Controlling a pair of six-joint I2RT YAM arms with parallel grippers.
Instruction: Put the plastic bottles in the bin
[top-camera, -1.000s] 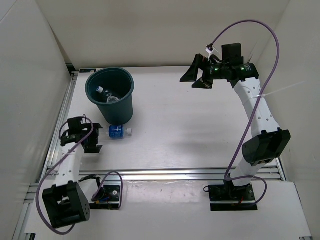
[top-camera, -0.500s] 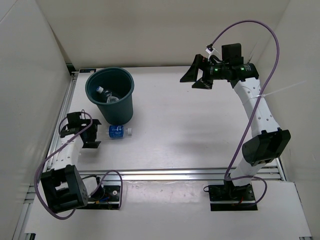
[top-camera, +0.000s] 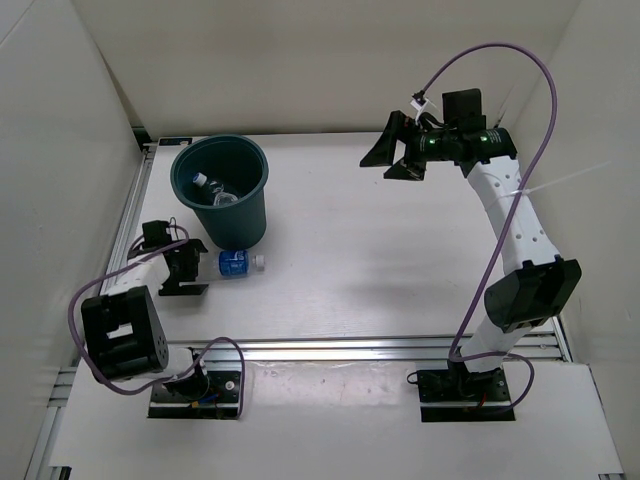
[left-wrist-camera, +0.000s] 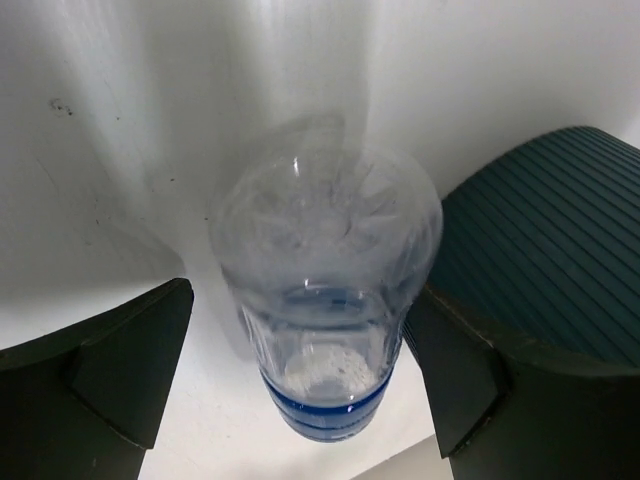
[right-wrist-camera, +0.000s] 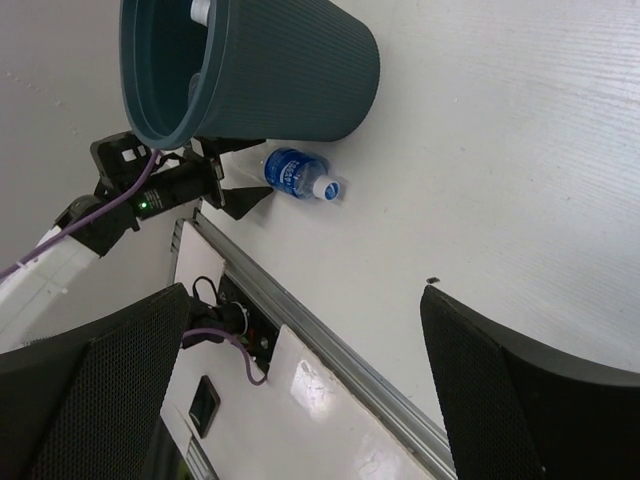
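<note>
One clear plastic bottle (top-camera: 238, 263) with a blue label lies on its side on the table, just in front of the dark teal bin (top-camera: 245, 225), cap pointing right. My left gripper (top-camera: 192, 269) is open at table level, facing the bottle's base (left-wrist-camera: 325, 300) end-on. The fingers (left-wrist-camera: 120, 370) stand wide on either side and do not touch it. The bin wall (left-wrist-camera: 540, 240) is close on the right. Two clear bottles (top-camera: 212, 190) lie inside the bin. My right gripper (top-camera: 397, 156) hangs open and empty high at the back right.
The metal rail (top-camera: 380, 347) runs along the table's near edge and another runs along the left side. White walls close in the back and both sides. From the right wrist view I see the bin (right-wrist-camera: 250, 70), the lying bottle (right-wrist-camera: 300, 175) and the left gripper (right-wrist-camera: 215, 185).
The left arm has folded back toward its base, and its gripper has shifted slightly down, closer to the bottle's base. The right arm and the bottles have not moved.
</note>
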